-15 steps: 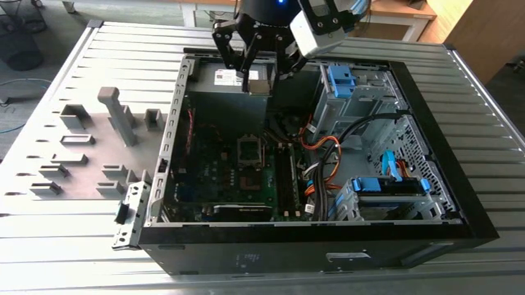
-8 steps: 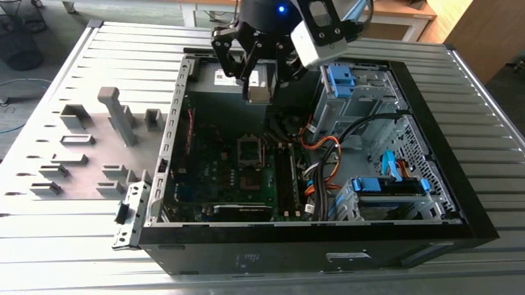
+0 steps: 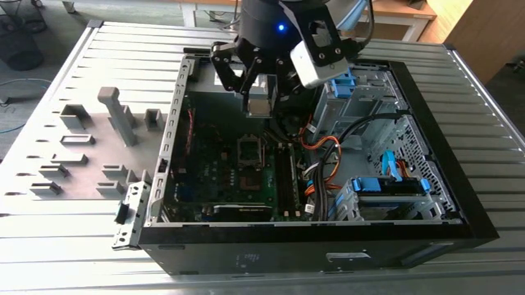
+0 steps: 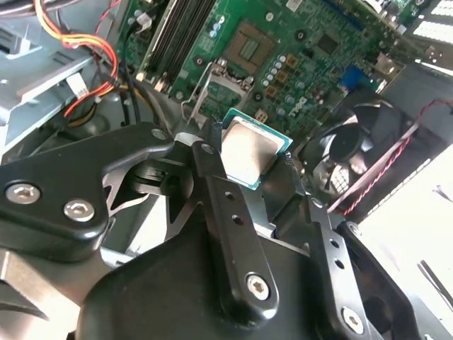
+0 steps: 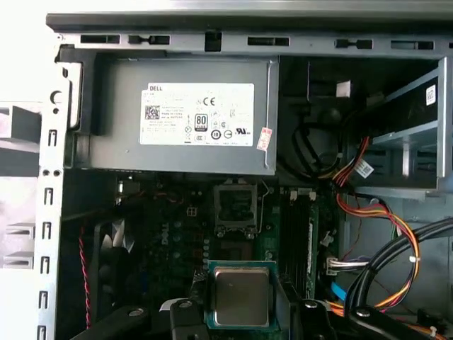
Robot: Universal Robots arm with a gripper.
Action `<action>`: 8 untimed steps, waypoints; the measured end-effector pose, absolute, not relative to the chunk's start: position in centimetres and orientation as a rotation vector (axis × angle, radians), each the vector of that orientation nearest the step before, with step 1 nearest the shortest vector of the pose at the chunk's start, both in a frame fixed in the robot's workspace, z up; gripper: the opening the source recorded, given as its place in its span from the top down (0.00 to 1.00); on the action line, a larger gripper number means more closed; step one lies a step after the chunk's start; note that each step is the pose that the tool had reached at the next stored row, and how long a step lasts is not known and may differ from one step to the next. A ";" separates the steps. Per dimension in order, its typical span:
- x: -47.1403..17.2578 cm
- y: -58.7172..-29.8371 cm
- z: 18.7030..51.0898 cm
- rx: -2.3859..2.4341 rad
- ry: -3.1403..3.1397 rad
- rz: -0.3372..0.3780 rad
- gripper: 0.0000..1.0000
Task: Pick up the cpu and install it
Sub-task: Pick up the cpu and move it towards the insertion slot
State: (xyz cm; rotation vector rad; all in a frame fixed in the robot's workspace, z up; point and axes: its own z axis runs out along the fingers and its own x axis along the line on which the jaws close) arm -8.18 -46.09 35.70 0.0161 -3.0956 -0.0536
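Note:
The cpu (image 3: 260, 108) is a small square chip with a silvery top and green edge, and my gripper (image 3: 260, 103) is shut on it by two opposite sides. It hangs level above the motherboard (image 3: 221, 166), over the open computer case (image 3: 328, 246). Both wrist views show the cpu (image 4: 251, 152) (image 5: 241, 296) between the black fingers (image 4: 212, 177). The open socket (image 5: 235, 207) (image 4: 249, 46) lies on the board, some way off from the chip. Its metal bracket (image 4: 216, 88) stands raised beside it.
A grey power supply box (image 5: 184, 113) fills the case's far end. Orange and black cables (image 3: 321, 153) and blue-tabbed drive bays (image 3: 385, 190) crowd the exterior view's right. A black fan (image 4: 354, 149) sits near the socket. A grey fixture plate (image 3: 90, 147) lies outside the case.

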 end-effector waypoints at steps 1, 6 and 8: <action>-8.2 -46.3 35.6 0.014 -3.096 -0.054 0.53; -8.2 -47.0 34.8 0.005 -3.096 -0.054 0.53; -8.2 -47.2 34.5 0.003 -3.096 -0.054 0.53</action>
